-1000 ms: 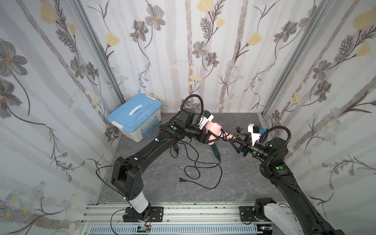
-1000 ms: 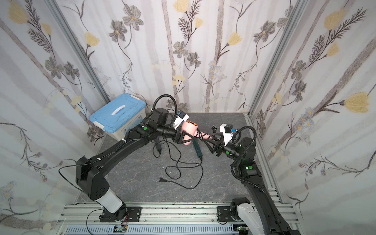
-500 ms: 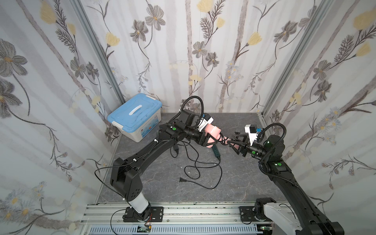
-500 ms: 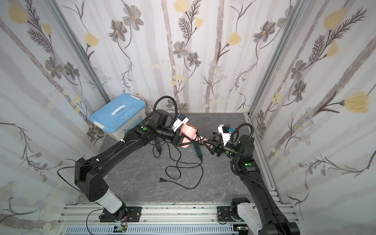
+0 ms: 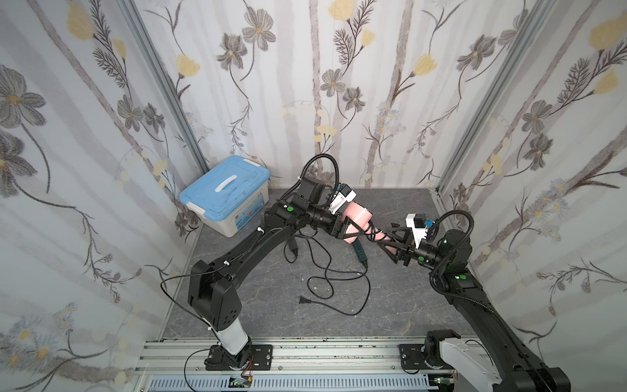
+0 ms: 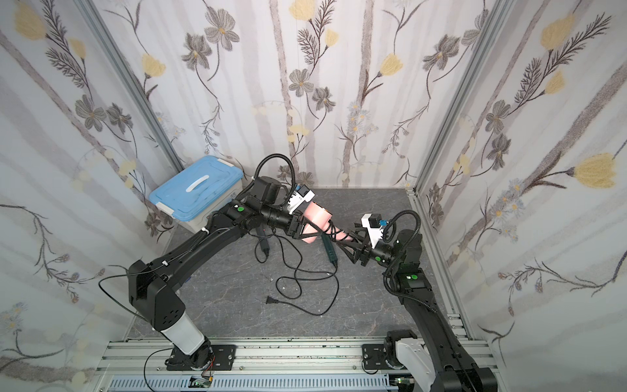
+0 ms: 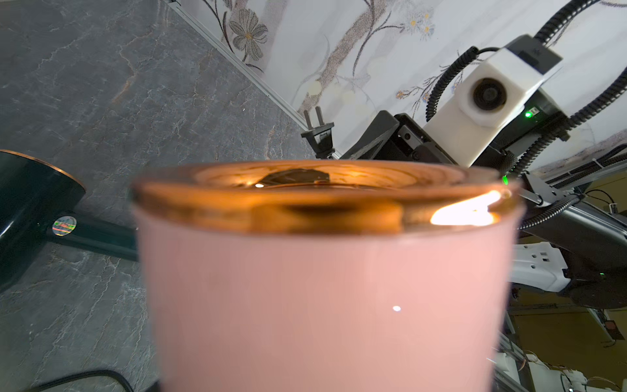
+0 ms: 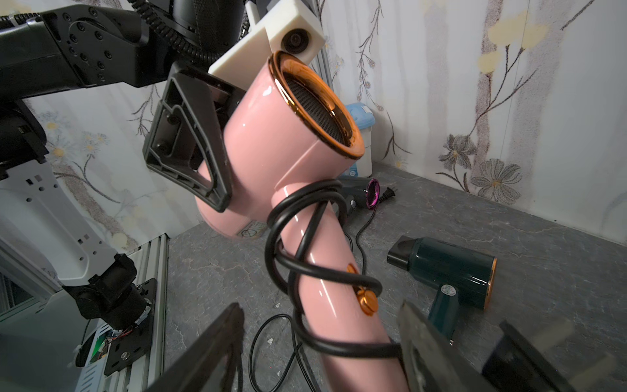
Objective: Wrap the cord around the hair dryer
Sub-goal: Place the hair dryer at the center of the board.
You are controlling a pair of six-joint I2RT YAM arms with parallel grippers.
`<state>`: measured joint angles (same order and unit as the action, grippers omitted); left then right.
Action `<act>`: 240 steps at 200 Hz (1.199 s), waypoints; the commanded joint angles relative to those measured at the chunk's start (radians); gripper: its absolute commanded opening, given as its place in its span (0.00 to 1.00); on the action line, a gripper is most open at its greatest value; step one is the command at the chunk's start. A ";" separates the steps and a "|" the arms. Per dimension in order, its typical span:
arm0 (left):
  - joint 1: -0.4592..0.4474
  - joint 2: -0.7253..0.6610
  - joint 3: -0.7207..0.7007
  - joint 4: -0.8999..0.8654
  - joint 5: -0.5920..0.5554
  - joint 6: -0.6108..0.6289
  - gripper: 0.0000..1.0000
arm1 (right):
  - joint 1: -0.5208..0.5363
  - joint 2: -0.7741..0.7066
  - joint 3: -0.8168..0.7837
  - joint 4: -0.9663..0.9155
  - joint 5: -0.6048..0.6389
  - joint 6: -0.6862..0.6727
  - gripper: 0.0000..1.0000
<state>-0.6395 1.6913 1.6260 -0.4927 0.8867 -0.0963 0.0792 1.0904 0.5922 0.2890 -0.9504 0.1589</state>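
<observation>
The flowered walls [image 5: 305,85] close the grey, stone-patterned table [image 5: 417,305] on three sides; the two black arms rise from the rail at the near edge and meet over the middle of the table; a white storage box [image 5: 225,195] with a blue lid sits in the far corner on the left arm's side, against the walls and close beside the black hair dryer; the pink hair dryer [image 5: 359,215] is lifted above the table between the two arms, its barrel tilted, its copper-rimmed mouth turned upward and its handle pointing toward the right arm; the left gripper [image 5: 353,229] is clenched on the barrel, and in the right wrist view one finger lies flat against its side; the right gripper [image 8: 320,309] is released, its fingers [image 8: 217,339] standing apart on either side of the handle's end, one clearly off the pink surface, the other just beside it; a dark green hair dryer [image 8: 451,264] lies on its side on the table near the lifted one; a black hair dryer [image 8: 359,191] with a magenta ring lies farther toward the left arm's side; the black cord [image 8: 295,268] goes in several loose turns around the pink handle; a second cord [image 5: 339,276] lies in loose loops on the table and ends in a floor plug [image 5: 303,299]; a two-pin plug [image 7: 319,134] shows just beside the right gripper, and whether it ends the wrapped cord I cannot tell
</observation>
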 commanded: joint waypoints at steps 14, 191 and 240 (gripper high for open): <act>0.001 0.020 0.056 0.046 0.221 0.038 0.00 | -0.002 0.006 -0.018 -0.074 0.034 -0.034 0.76; -0.022 0.083 0.150 -0.044 0.281 0.062 0.00 | 0.100 0.037 0.008 -0.159 0.178 -0.122 0.52; -0.022 0.086 0.154 -0.046 0.277 0.063 0.00 | 0.102 0.040 0.006 -0.165 0.172 -0.124 0.14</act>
<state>-0.6544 1.7832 1.7676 -0.5980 1.0317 -0.0525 0.1841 1.1233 0.5953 0.1642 -0.9314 -0.0246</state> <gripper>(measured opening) 0.741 0.412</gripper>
